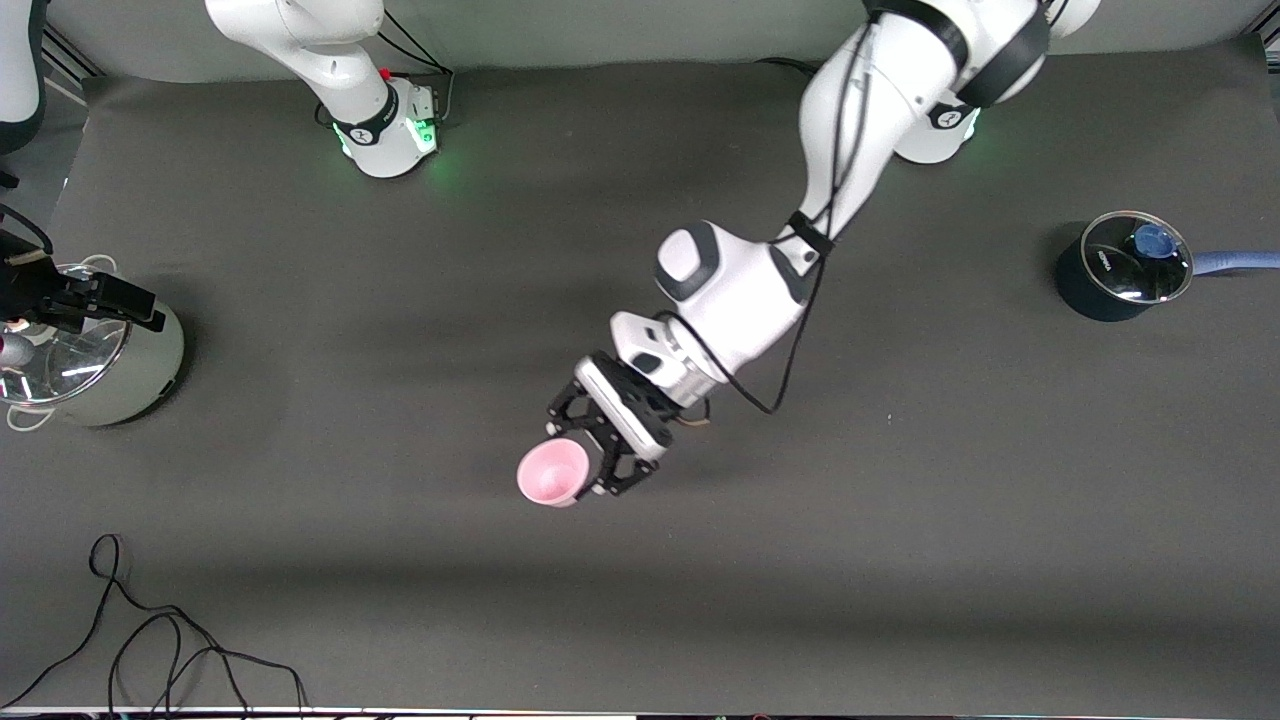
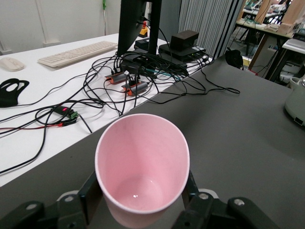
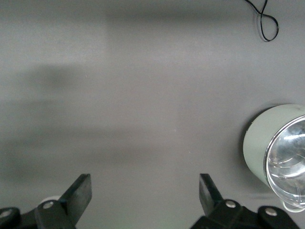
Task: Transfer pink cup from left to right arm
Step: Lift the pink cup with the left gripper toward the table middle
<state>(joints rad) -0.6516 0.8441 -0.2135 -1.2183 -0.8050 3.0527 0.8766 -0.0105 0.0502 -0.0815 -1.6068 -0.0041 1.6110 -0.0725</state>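
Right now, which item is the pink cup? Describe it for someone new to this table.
Follow the left arm from its base to the middle of the dark table. The left gripper is shut on the pink cup, tilted in the air: small, handleless, far smaller than either lidded pot.

pink cup [image 1: 552, 472] tilted, gripped above table centre

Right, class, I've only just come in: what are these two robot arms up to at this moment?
The left gripper is shut on the pink cup, holding it tilted above the middle of the table, its mouth turned toward the wrist camera. The right gripper waits open, empty, over the table's right-arm end beside a pale green pot with a glass lid. A dark pot with a blue handle stands at the left arm's end. The handover has not happened yet.
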